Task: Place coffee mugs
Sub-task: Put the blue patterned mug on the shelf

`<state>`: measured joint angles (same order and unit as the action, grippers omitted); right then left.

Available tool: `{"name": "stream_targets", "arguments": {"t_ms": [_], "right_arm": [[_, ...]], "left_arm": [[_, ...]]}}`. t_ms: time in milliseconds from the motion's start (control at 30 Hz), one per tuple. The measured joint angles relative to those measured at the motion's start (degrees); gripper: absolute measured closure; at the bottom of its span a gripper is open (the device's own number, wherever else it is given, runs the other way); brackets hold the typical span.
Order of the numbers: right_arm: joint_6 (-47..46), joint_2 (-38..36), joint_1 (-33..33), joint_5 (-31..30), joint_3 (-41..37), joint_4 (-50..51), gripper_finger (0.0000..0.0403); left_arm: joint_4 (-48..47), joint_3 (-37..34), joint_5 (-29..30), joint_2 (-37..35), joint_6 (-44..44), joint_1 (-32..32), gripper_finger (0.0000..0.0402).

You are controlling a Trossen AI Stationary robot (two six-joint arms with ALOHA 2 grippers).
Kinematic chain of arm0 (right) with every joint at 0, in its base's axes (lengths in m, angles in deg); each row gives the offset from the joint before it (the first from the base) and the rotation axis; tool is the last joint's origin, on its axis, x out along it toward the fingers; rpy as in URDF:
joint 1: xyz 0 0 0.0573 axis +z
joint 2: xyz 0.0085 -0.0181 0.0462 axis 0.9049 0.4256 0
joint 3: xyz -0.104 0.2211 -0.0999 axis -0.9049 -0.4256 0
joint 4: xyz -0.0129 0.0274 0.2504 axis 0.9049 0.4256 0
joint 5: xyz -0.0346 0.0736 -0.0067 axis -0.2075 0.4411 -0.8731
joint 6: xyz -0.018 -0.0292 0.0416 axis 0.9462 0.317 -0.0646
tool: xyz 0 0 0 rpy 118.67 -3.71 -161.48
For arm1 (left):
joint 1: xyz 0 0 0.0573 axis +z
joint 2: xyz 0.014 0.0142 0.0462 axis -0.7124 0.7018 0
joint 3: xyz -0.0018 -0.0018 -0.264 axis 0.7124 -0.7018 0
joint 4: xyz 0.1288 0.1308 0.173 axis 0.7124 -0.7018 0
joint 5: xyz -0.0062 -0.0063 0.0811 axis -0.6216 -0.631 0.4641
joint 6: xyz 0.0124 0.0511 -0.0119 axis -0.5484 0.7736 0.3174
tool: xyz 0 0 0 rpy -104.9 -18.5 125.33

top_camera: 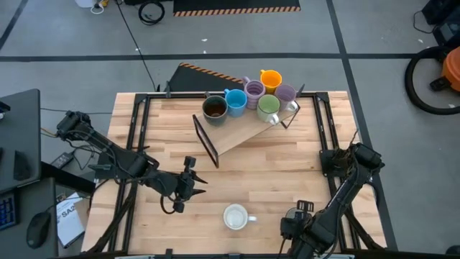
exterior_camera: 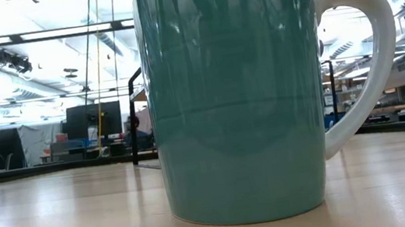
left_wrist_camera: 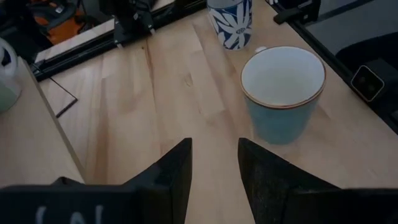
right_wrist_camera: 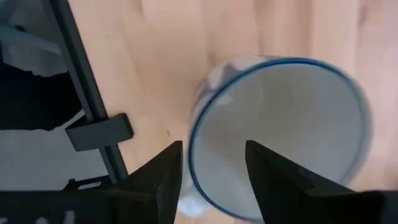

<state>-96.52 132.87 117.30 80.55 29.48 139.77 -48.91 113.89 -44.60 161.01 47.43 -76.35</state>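
Note:
Several coffee mugs stand on their bottoms in a cluster on a wooden board at the table's far middle: dark brown [top_camera: 214, 108], blue [top_camera: 236, 101], purple [top_camera: 254, 90], orange [top_camera: 270, 78], pale purple [top_camera: 286, 93], green [top_camera: 268, 106]. A teal mug [top_camera: 236, 216] [left_wrist_camera: 283, 93] [exterior_camera: 236, 101] with a white inside stands upright near the front edge. My left gripper [top_camera: 198, 188] [left_wrist_camera: 214, 146] hovers open to its left, pointing at it. A white mug with a blue pattern [left_wrist_camera: 230, 22] [right_wrist_camera: 280, 130] stands upright at the front right. My right gripper [top_camera: 291, 229] [right_wrist_camera: 214, 152] is open above its rim, pointing down, one finger over the inside and one outside.
The wooden board [top_camera: 244, 133] lies slantwise across the far middle with a black bar [top_camera: 207, 140] at its left end. Black frame rails [top_camera: 140, 137] [top_camera: 327, 129] run along the table's left and right sides. Bare wood lies between the board and the front mugs.

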Motion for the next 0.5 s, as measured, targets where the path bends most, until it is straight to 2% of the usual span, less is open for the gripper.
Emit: {"name": "stream_targets", "arguments": {"t_ms": [200, 500], "right_arm": [[1.6, 0.0, 0.0, 1.6, -5.5, -6.7, 0.0259], [6.6, 0.0, 0.0, 1.6, -8.2, -7.8, 0.0335]], "left_arm": [[-0.1, 0.0, 0.0, 0.0, -2.6, 0.0, 0.0265], [-0.1, 0.0, 0.0, 0.0, -2.6, 0.0, 0.0265]]}}
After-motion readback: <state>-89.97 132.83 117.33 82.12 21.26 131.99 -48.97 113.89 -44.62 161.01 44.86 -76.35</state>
